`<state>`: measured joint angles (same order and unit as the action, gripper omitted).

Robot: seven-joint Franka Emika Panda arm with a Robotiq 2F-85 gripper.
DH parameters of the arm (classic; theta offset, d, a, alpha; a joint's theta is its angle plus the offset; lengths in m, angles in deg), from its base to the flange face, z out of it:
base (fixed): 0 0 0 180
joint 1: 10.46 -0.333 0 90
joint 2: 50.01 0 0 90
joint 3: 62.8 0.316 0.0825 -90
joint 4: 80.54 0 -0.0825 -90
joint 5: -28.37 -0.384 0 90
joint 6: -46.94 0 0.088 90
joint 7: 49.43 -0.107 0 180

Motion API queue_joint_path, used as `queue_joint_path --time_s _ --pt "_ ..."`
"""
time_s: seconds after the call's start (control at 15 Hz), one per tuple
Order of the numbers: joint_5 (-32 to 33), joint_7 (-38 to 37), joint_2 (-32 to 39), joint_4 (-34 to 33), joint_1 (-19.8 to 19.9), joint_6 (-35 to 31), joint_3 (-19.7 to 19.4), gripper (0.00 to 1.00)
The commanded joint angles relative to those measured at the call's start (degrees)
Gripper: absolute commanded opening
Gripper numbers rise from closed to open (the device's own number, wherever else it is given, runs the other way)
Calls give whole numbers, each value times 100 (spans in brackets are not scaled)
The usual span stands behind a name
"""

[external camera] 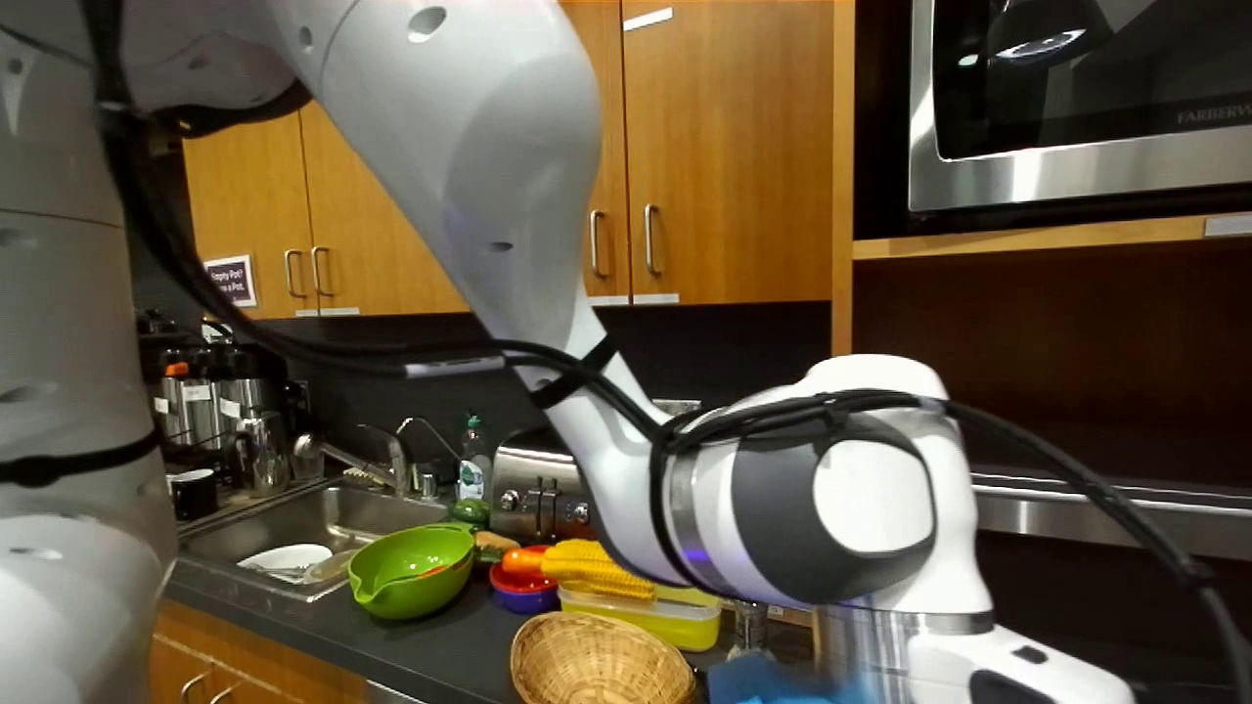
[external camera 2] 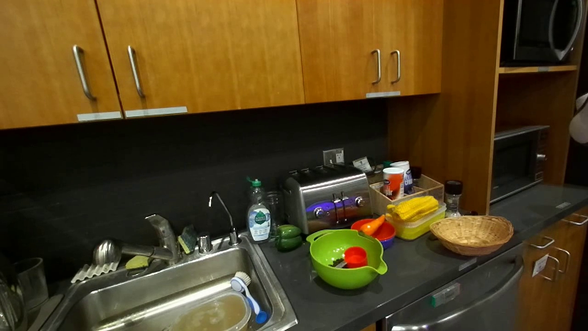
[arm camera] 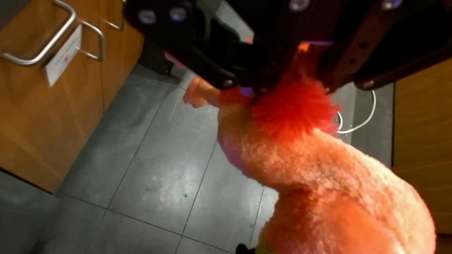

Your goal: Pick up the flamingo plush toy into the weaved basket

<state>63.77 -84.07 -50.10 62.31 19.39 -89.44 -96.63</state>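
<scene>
Flamingo plush toy (arm camera: 317,173): over tiled floor (arm camera: 152,190) in wrist view, not in basket yet.
Gripper (arm camera: 295,84): pinching toy by red tuft (arm camera: 296,113); exact contact too dark to tell.
Tuft hold: probably chosen because fluffy stuff squeezes thin, gives good bite; rest of body left loose.
Weaved basket (external camera 2: 473,234): on counter (external camera 2: 413,273), open side up, near front edge, both exterior views; likely put there for easy reach.
Green bowl (external camera 2: 347,269): same counter, well apart from basket, red cup (external camera 2: 355,257) inside; seems just kitchen clutter, not the target.
Carry: grasp looks done, placing left; needs swing over counter, toy above rim, then release.
Drop risk: tuft could slip, floppy body could snag rim and shove light wicker.
</scene>
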Motion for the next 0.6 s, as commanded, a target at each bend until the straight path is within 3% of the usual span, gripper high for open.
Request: queue_joint_path --time_s 0.0,0.4,0.47,0.53 --pt "233 -62 -1012 1086 0 -855 99 5" --pt "115 286 -1603 2181 389 -2637 449 5" --pt "-230 526 -1201 1714 -336 -2871 -118 5" --pt "-246 609 -1263 1774 -416 -3125 -207 5"
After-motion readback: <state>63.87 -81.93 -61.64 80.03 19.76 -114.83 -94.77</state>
